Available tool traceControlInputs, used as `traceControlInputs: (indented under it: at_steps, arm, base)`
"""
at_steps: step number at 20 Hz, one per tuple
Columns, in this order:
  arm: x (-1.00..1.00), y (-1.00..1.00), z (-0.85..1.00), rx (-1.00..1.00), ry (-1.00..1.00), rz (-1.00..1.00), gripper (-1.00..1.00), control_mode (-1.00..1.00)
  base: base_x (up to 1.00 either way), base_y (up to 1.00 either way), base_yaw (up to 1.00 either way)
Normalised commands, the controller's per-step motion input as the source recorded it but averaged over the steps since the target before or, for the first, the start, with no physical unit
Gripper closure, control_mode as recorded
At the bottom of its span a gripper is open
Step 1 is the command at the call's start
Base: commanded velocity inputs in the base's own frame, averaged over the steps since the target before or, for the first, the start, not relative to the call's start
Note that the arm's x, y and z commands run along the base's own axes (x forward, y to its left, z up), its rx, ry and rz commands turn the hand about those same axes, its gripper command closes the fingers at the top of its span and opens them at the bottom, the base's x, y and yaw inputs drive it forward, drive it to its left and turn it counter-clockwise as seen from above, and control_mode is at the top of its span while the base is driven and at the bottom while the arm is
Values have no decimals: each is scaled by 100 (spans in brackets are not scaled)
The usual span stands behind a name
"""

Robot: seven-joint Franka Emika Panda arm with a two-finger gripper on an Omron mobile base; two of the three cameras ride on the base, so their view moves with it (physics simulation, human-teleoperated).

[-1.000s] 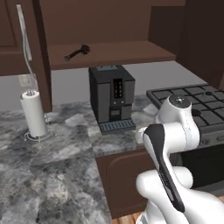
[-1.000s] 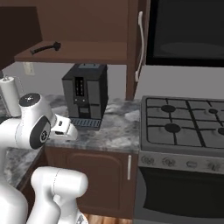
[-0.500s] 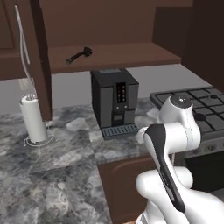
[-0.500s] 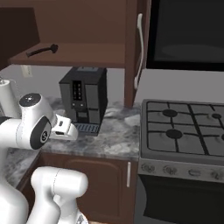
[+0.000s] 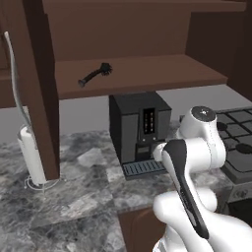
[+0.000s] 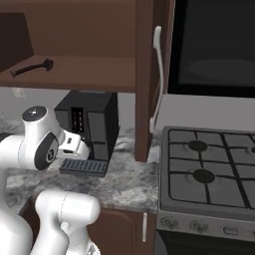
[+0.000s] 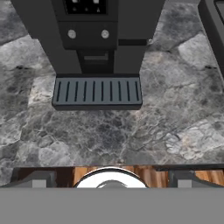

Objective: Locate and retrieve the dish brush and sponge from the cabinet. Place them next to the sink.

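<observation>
The dish brush [image 5: 95, 74] lies flat on the open cabinet [image 5: 138, 74] shelf, above and to the left of the black coffee machine [image 5: 139, 129] (head pointing to the back wall). In front of that machine's drip tray [image 7: 97, 92], the gripper [image 7: 111, 183] hangs over the marbled counter [image 7: 131, 131], jaws spread wide and holding nothing. The gas hob [image 6: 209, 172] sits to the machine's right, a paper towel roll [image 5: 30, 156] to its left.
</observation>
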Motion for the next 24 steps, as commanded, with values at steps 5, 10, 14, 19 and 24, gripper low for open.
traceControlInputs:
  at_steps: [5, 10, 14, 19, 24]
  arm:
    - [0, 0, 0, 0, 0, 0, -100, 100]
    - [0, 0, 0, 0, 0, 0, -100, 100]
    - [0, 0, 0, 0, 0, 0, -100, 100]
    - [0, 0, 0, 0, 0, 0, -100, 100]
    - [0, 8, 4, 0, -1, 0, -100, -100]
  base:
    - [73, 27, 0]
    - [64, 29, 0]
    - [16, 16, 1]
    - [0, 0, 0]
    - [0, 1, 0]
